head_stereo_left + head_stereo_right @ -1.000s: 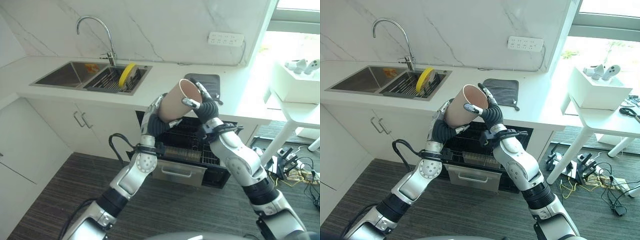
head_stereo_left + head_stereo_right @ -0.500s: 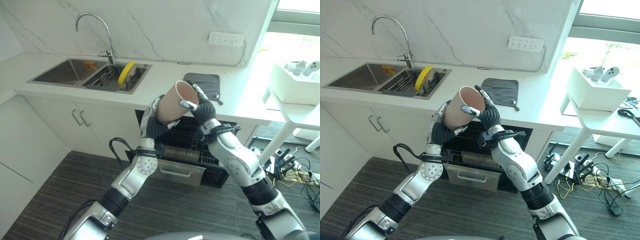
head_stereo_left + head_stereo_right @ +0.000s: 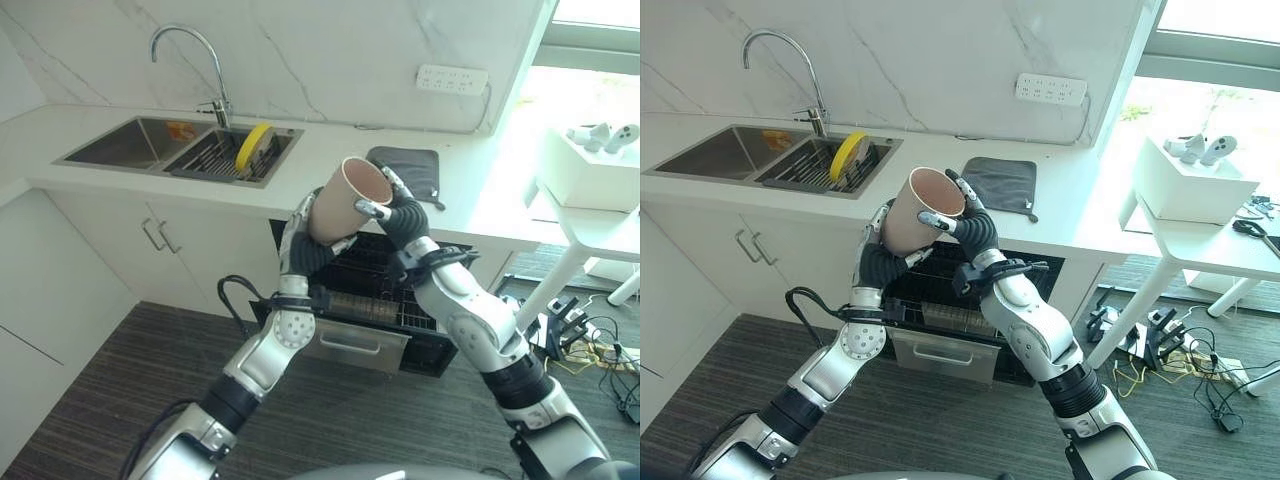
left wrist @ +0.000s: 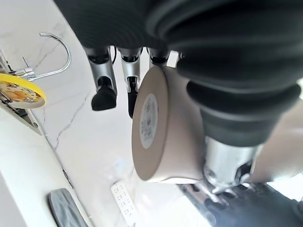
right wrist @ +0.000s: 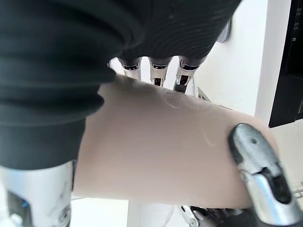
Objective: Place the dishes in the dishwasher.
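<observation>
Left hand curled around tan cup (image 3: 337, 201), right hand open at its rim, cup held tilted just above open dishwasher rack (image 3: 385, 290).

Bright daylight from window (image 3: 600, 30); wrist views blurred.

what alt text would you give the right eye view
The left robot hand holds a beige cup tilted above the open dishwasher, the right hand open at the cup's rim. Behind, a yellow plate stands in the sink.
</observation>
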Tool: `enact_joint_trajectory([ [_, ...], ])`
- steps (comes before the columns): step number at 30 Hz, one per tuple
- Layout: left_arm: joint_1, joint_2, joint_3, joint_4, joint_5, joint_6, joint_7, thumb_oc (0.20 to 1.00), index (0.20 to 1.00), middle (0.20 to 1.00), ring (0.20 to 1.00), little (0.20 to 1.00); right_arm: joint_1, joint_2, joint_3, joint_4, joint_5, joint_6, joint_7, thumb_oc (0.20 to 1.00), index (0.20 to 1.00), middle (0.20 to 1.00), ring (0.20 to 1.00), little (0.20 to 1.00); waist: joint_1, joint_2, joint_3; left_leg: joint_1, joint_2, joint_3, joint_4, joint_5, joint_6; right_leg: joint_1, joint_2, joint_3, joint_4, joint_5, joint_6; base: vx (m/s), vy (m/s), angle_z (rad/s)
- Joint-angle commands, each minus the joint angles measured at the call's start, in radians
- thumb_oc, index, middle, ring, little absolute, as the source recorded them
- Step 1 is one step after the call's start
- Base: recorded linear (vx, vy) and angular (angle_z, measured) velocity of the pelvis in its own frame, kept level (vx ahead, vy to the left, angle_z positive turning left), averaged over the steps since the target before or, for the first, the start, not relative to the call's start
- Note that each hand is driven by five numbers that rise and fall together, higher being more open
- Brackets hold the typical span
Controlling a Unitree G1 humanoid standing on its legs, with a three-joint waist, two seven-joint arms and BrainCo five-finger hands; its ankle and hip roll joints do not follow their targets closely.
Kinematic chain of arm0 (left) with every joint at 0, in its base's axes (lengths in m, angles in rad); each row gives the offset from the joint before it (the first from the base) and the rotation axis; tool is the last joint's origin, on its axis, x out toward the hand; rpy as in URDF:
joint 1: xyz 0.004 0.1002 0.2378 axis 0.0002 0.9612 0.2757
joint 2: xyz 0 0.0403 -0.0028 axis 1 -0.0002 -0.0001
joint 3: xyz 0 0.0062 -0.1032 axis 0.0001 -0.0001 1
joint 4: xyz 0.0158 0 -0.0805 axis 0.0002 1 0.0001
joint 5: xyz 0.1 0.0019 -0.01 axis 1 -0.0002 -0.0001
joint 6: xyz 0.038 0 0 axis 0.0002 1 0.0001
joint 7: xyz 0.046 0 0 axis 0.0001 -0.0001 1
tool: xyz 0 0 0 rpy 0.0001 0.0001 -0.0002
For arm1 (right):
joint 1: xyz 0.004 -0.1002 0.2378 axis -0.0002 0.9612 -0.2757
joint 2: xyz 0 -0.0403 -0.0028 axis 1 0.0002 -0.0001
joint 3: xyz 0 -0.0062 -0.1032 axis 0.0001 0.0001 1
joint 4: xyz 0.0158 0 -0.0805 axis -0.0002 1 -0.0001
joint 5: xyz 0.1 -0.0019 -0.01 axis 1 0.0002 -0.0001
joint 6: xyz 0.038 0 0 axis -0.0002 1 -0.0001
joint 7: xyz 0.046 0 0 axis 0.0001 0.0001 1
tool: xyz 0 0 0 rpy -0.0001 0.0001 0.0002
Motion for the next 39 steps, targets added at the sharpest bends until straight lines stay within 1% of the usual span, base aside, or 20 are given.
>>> enact_joint_trajectory([
  [1,-0.141,-0.005,-0.011,-0.05,-0.017,-0.07,-0.013,0.2,0.2,0.2,0.2,0.2,-0.153,0.073,0.003,-0.017,0.134,-0.015,0.036,1.0,1.0,1.0,1.0,1.0,0.01,-0.017,0.018,0.019,0.056,0.048,0.001,-0.064,0.004,0.093,-0.081,-0.025,0.002,-0.124,0.075,0.0,0.0,0.0],
  [4,-0.14,-0.005,-0.013,-0.054,-0.026,-0.067,-0.018,0.2,0.2,0.2,0.2,0.2,-0.153,0.083,0.011,-0.018,0.195,-0.019,0.031,1.0,1.0,1.0,1.0,1.0,0.012,-0.018,0.017,0.019,0.055,0.047,0.001,-0.064,0.005,0.093,-0.08,-0.026,0.002,-0.124,0.073,0.0,0.0,0.0],
  [8,-0.141,-0.007,-0.015,-0.051,-0.037,-0.071,-0.017,0.2,0.2,0.2,0.2,0.2,-0.158,0.09,0.015,-0.01,0.188,-0.029,0.024,1.0,1.0,1.0,1.0,1.0,0.015,-0.018,0.015,0.017,0.055,0.045,0.001,-0.063,0.005,0.092,-0.079,-0.027,0.002,-0.124,0.072,0.0,0.0,0.0],
  [11,-0.147,-0.007,-0.013,-0.061,-0.031,-0.063,-0.023,0.2,0.2,0.2,0.2,0.2,-0.163,0.085,0.011,-0.013,0.164,-0.024,0.021,1.0,1.0,1.0,1.0,1.0,0.013,-0.019,0.015,0.016,0.056,0.043,0.001,-0.062,0.006,0.091,-0.079,-0.026,0.002,-0.122,0.072,0.0,0.0,0.0],
  [15,-0.158,-0.006,-0.014,-0.07,-0.027,-0.049,-0.038,0.2,0.2,0.2,0.2,0.2,-0.169,0.083,0.009,-0.011,0.115,-0.035,0.018,1.0,1.0,1.0,1.0,1.0,0.011,-0.017,0.016,0.017,0.053,0.042,0.001,-0.063,0.007,0.091,-0.078,-0.024,0.002,-0.121,0.073,0.0,0.0,0.0],
  [22,-0.163,0.004,-0.026,-0.08,0.019,-0.041,-0.045,0.2,0.2,0.2,0.2,0.2,-0.186,0.075,-0.001,-0.021,0.024,-0.061,-0.031,1.0,1.0,1.0,1.0,1.0,0.01,-0.014,0.018,0.019,0.051,0.041,0.001,-0.067,0.009,0.09,-0.078,-0.021,0.002,-0.122,0.074,0.0,0.0,0.0],
  [23,-0.165,0.007,-0.027,-0.083,0.031,-0.041,-0.046,0.2,0.2,0.2,0.2,0.2,-0.186,0.073,-0.001,-0.021,-0.001,-0.064,-0.029,0.755,0.755,0.755,0.755,0.755,0.009,-0.013,0.019,0.019,0.05,0.041,0.001,-0.068,0.009,0.09,-0.079,-0.02,0.002,-0.122,0.074,0.0,0.0,0.0],
  [24,-0.166,0.008,-0.029,-0.091,0.047,-0.037,-0.049,0.2,0.2,0.2,0.2,0.2,-0.186,0.072,-0.001,-0.022,-0.018,-0.073,-0.03,0.2,0.2,0.2,0.2,0.2,0.009,-0.012,0.019,0.019,0.05,0.042,0.001,-0.068,0.01,0.09,-0.079,-0.02,0.002,-0.123,0.074,0.0,0.0,0.0],
  [25,-0.167,0.013,-0.032,-0.099,0.074,-0.041,-0.049,0.2,0.2,0.2,0.2,0.2,-0.186,0.07,0.0,-0.024,-0.032,-0.074,-0.035,0.2,0.2,0.2,0.2,0.2,0.009,-0.012,0.02,0.019,0.049,0.042,0.001,-0.068,0.01,0.089,-0.079,-0.02,0.002,-0.122,0.074,0.0,0.0,0.0],
  [26,-0.171,0.018,-0.034,-0.106,0.116,-0.051,-0.044,0.2,0.2,0.2,0.2,0.2,-0.188,0.069,-0.004,-0.024,-0.074,-0.101,-0.058,0.2,0.2,0.2,0.2,0.2,0.009,-0.011,0.02,0.018,0.049,0.042,0.001,-0.068,0.01,0.089,-0.08,-0.02,0.002,-0.122,0.075,0.0,0.0,0.0],
  [28,-0.177,0.03,-0.037,-0.117,0.153,-0.059,-0.033,0.2,0.2,0.2,0.2,0.2,-0.188,0.065,-0.01,-0.029,-0.08,-0.136,-0.072,0.2,0.2,0.2,0.2,0.2,0.006,-0.009,0.021,0.018,0.048,0.043,0.001,-0.07,0.01,0.088,-0.08,-0.018,0.002,-0.123,0.076,0.0,0.0,0.0],
  [32,-0.182,0.044,-0.038,-0.136,0.17,-0.067,-0.031,0.2,0.2,0.2,0.2,0.2,-0.184,0.065,-0.005,-0.041,-0.093,-0.165,-0.086,0.2,0.2,0.2,0.2,0.2,0.007,-0.005,0.024,0.018,0.047,0.042,0.001,-0.069,0.01,0.087,-0.082,-0.018,0.002,-0.122,0.077,0.0,0.0,0.0],
  [39,-0.176,0.054,-0.043,-0.153,0.159,-0.081,-0.044,0.2,0.2,0.2,0.2,0.2,-0.18,0.064,-0.003,-0.054,-0.101,-0.192,-0.107,0.2,0.2,0.2,0.2,0.2,0.009,-0.001,0.024,0.018,0.046,0.042,0.001,-0.07,0.011,0.088,-0.083,-0.02,0.002,-0.122,0.077,0.0,0.0,0.0],
])
